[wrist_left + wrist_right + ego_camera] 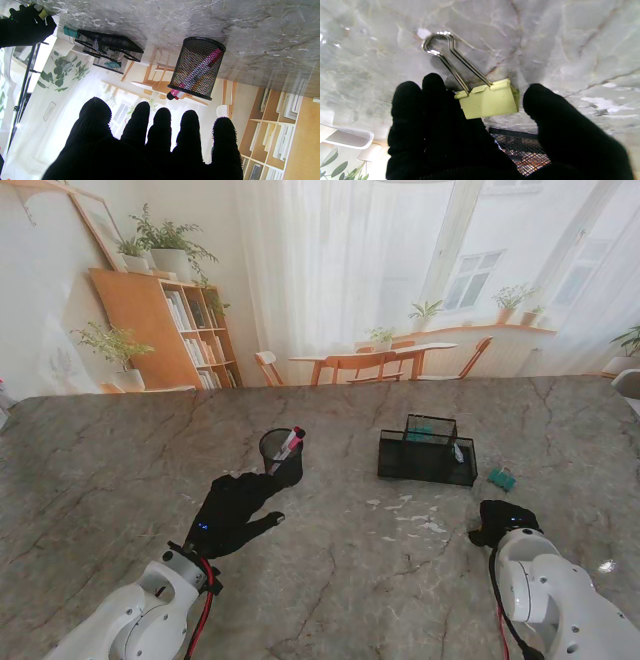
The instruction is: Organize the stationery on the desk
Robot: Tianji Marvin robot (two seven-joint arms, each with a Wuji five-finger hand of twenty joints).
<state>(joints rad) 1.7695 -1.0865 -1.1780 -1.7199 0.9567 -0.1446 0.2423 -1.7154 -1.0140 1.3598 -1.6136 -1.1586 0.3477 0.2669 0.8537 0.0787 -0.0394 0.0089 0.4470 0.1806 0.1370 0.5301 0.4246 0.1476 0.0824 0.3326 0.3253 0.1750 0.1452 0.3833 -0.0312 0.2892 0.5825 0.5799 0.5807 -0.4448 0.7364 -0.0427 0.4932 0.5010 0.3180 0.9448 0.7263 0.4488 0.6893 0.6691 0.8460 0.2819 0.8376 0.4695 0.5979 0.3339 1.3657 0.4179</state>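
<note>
A pale yellow binder clip [490,101] with a silver wire handle [450,57] sits between the fingers and thumb of my right hand [440,130], close to the marble top. That hand [505,522] is curled at the near right. A black mesh pen cup [282,455] holds a pink marker [291,442]. My left hand [235,510] hovers just nearer to me than the cup, fingers spread and holding nothing. A black mesh organizer [427,452] stands right of the cup with something teal [425,435] in it. A teal binder clip [501,478] lies to its right.
The grey marble table [120,470] has white scraps [410,515] between the organizer and my right hand. Another small pale fleck [606,565] lies at the far right near edge. The left wrist view shows the cup [197,67] and organizer [110,52] ahead of the fingers.
</note>
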